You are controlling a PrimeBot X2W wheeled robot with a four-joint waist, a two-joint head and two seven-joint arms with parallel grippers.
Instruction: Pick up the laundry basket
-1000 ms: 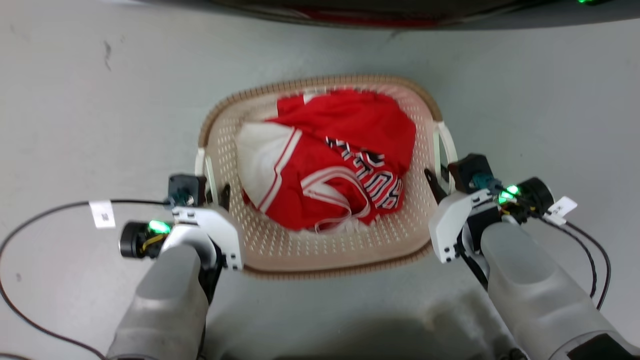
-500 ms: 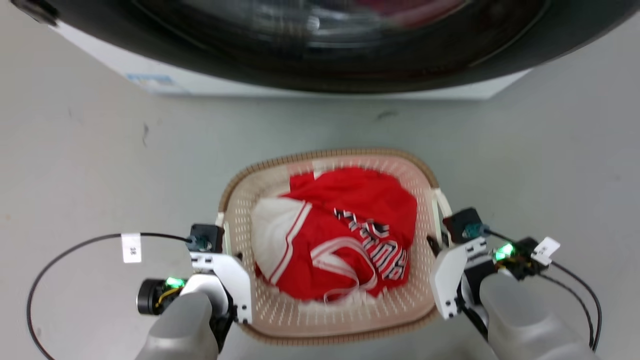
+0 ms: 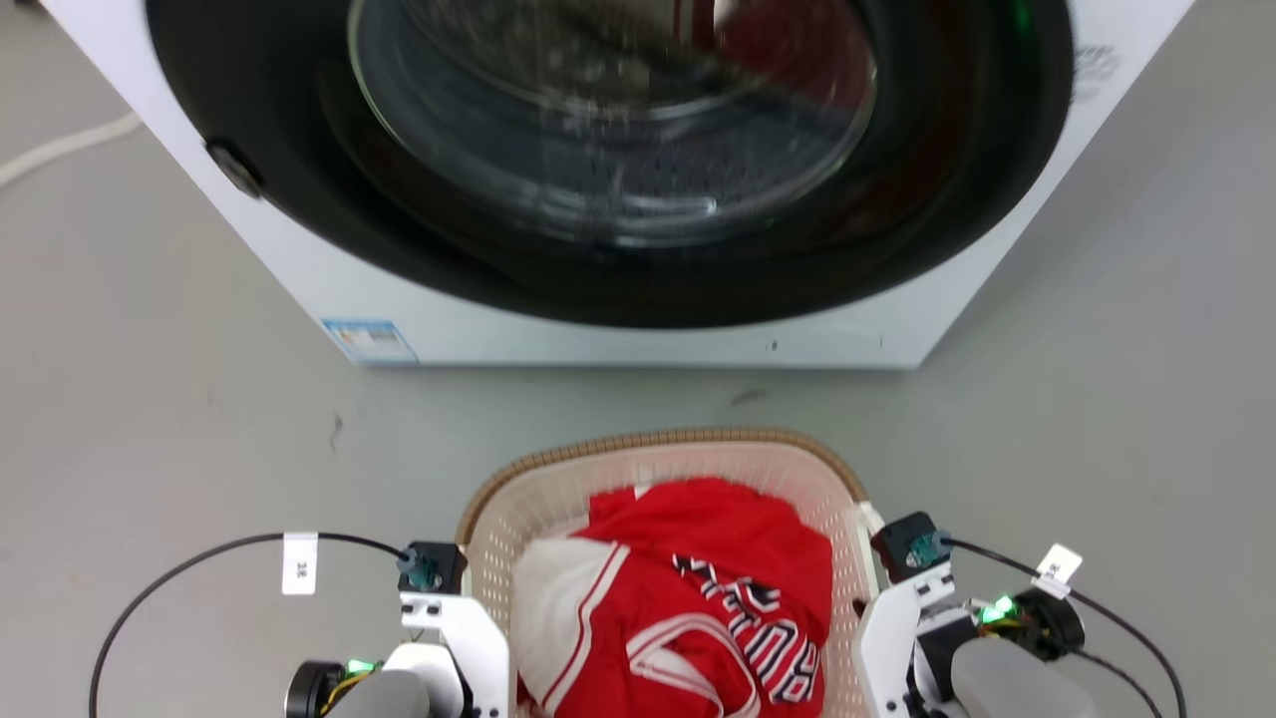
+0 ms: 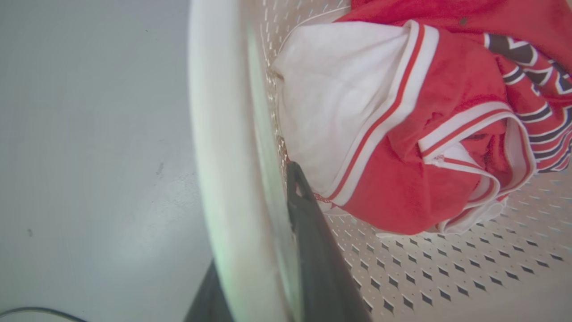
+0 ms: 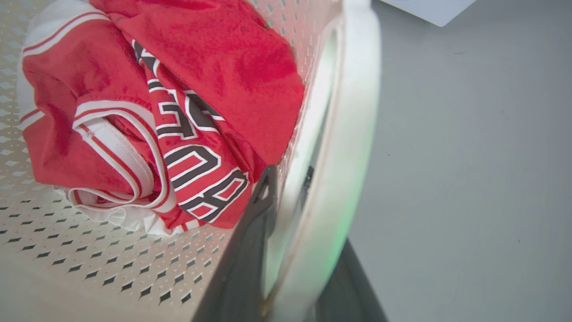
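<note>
Grey floor (image 3: 150, 429). A washer (image 3: 618, 339) stands beyond the basket (image 3: 658, 444), which holds a red jersey (image 3: 698, 578). The left gripper (image 4: 254, 214) clenches its left handle (image 4: 219, 134), and the right gripper (image 5: 290, 188) clenches its right handle (image 5: 353, 112).

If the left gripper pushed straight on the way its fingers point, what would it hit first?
The left gripper sits astride the laundry basket handle; its inner finger would likely meet the white fold of the jersey first, though depth is unclear.
</note>
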